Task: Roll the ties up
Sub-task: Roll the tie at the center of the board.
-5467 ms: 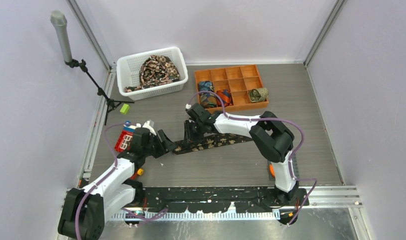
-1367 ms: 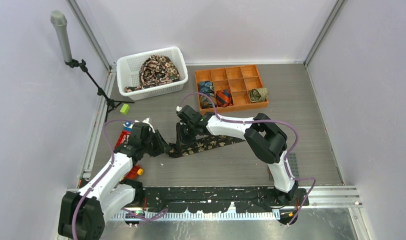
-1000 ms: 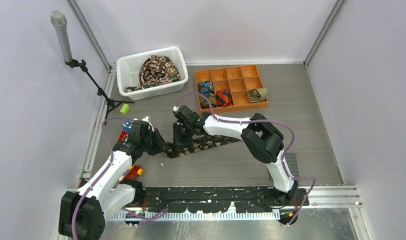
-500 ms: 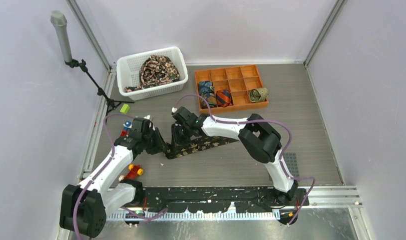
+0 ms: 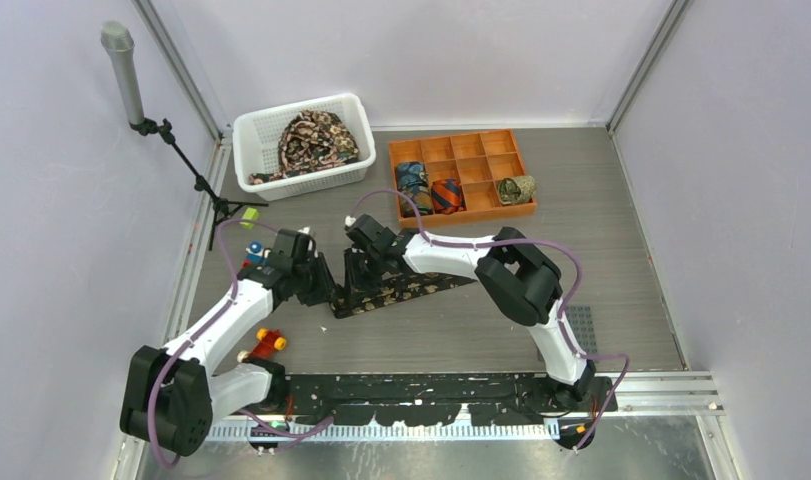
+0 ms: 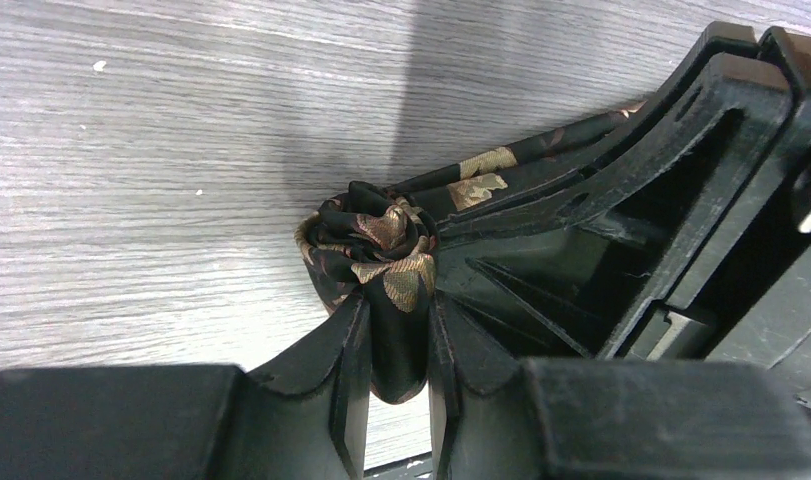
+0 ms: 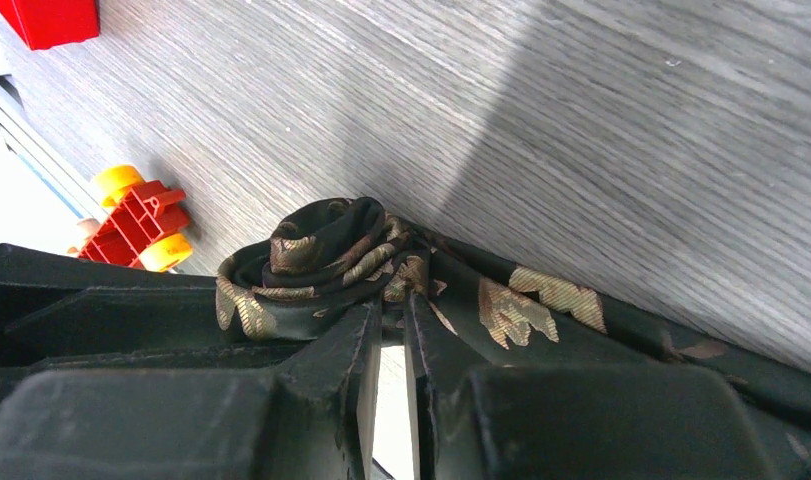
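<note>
A black tie with tan floral print (image 5: 413, 288) lies across the table's middle, its left end wound into a small roll (image 6: 366, 235). My left gripper (image 6: 393, 320) is shut on that roll from the left (image 5: 327, 287). Close on the other side, my right gripper (image 7: 391, 310) is shut on the tie fabric at the roll's edge (image 5: 353, 285). The roll (image 7: 306, 255) bulges just beyond its fingertips, and the flat unrolled part (image 7: 541, 300) trails off to the right. Three rolled ties, blue (image 5: 414, 186), orange-red (image 5: 447, 195) and olive (image 5: 516, 188), sit in the orange tray.
A white basket (image 5: 249, 125) at the back left holds a heap of printed ties. The orange compartment tray (image 5: 436, 150) stands behind the arms. Red and yellow toy pieces (image 5: 264, 343), a green block (image 5: 248, 216) and a microphone stand (image 5: 131, 80) are on the left.
My right gripper and the rolled end have crept left and slightly towards the front. The left arm has swung towards the back. The flat length of tie is shorter than several seconds ago.
</note>
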